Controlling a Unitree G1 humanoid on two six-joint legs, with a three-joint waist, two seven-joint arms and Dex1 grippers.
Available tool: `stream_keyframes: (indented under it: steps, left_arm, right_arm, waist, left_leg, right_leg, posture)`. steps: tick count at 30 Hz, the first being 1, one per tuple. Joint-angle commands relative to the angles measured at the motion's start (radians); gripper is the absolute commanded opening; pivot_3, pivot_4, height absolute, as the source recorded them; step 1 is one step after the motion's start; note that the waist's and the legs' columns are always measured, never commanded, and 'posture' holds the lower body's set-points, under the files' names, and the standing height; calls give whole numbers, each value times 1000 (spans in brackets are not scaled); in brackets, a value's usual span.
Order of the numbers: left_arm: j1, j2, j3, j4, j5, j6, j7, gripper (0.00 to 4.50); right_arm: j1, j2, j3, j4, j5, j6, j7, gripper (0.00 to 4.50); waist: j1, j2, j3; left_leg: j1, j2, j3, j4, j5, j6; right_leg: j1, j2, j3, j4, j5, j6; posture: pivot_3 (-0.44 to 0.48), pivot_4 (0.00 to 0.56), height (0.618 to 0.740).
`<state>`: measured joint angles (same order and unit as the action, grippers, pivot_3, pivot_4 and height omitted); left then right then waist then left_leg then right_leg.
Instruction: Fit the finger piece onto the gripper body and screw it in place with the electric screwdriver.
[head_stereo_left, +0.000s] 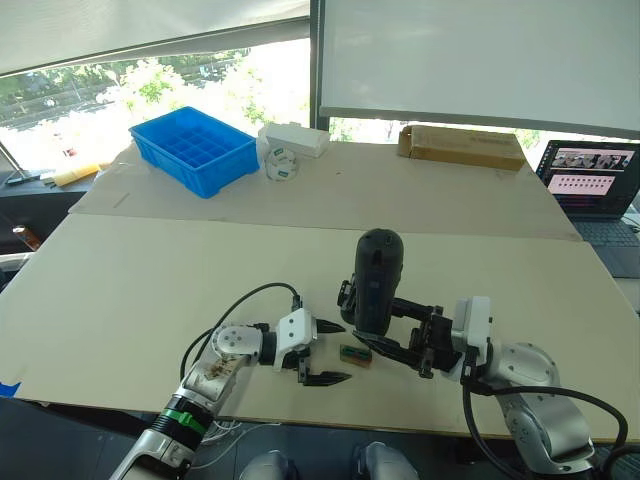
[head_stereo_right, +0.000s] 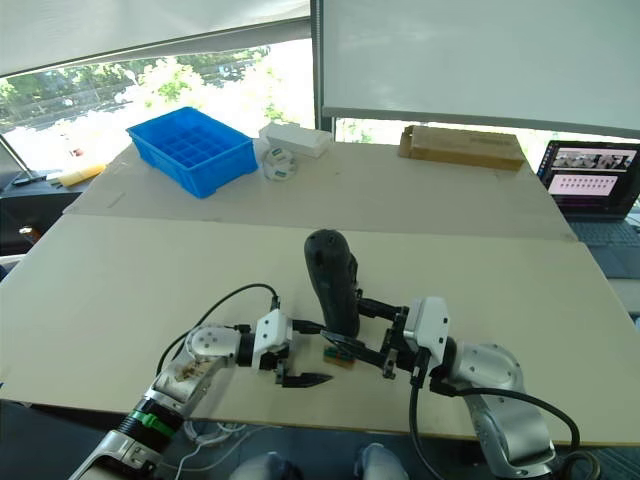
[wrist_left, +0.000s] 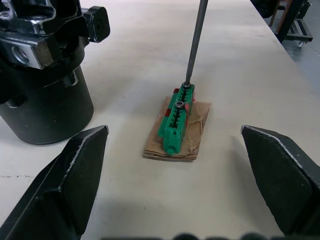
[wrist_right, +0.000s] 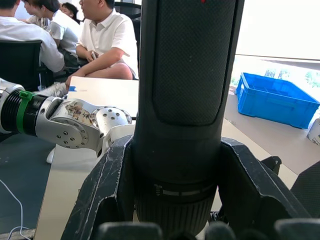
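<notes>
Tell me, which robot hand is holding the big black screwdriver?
The right gripper. Its fingers clamp around the upright electric screwdriver, while the left gripper is open and holds nothing, flanking the small green block.

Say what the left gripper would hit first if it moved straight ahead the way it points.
Probably the green block on its brown pad, centred ahead of the open left gripper, with the electric screwdriver bit on its far end.

Your left arm (head_stereo_left: 215, 365) shows silver metal joints, a green ring near the forearm and a looping black cable, ending in a white-cased left gripper (head_stereo_left: 322, 352) with pointed black fingers. Your right arm (head_stereo_left: 535, 395) is rounded silver-grey with thick black cable, white block at the wrist.
</notes>
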<state>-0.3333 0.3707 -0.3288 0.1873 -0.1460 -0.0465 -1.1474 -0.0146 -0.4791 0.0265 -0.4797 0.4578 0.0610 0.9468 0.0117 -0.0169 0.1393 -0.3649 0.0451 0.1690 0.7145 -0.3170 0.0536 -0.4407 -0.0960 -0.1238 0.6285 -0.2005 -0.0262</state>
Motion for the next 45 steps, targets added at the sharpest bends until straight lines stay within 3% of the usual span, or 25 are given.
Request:
stream_keyframes:
  steps: [1,20,27,32,45]
  left_arm:
    - [22,4,-13,23,8,3,-2,4500]
    - [60,55,73,-53,-95,0,-40,4500]
    - [113,117,190,-117,-244,2,-114,4500]
    - [73,142,279,-208,-430,154,-160,4500]
    - [-15,119,322,-84,-403,155,-154,4500]
  right_arm:
    - [-8,-2,-26,-42,41,-25,-5,1914]
    - [-14,-46,-105,-165,198,51,-71,1914]
    - [-21,-86,-180,-250,312,130,-146,1914]
    - [-73,-143,-246,-256,402,188,-180,1914]
    - [-287,-239,-336,-107,517,281,-190,1914]
  waist:
    - [0,0,0]
    - [-5,0,0]
    - [0,0,0]
    - [1,0,1]
    - [-1,0,1]
  left_leg:
    - [0,0,0,0,0,0]
    - [-1,1,0,0,0,0]
    - [-4,1,0,0,0,0]
    - [-5,0,0,0,-1,1]
    - [-4,0,1,0,-1,1]
  right_leg:
    - [0,0,0,0,0,0]
    - [-2,0,0,0,0,0]
    - [-5,-1,0,0,0,0]
    - [-5,-2,0,0,0,0]
    - [-4,0,0,-1,0,0]
  posture:
    - [0,150,740]
    - [0,150,740]
    - [0,150,740]
    - [0,150,740]
    - [0,150,740]
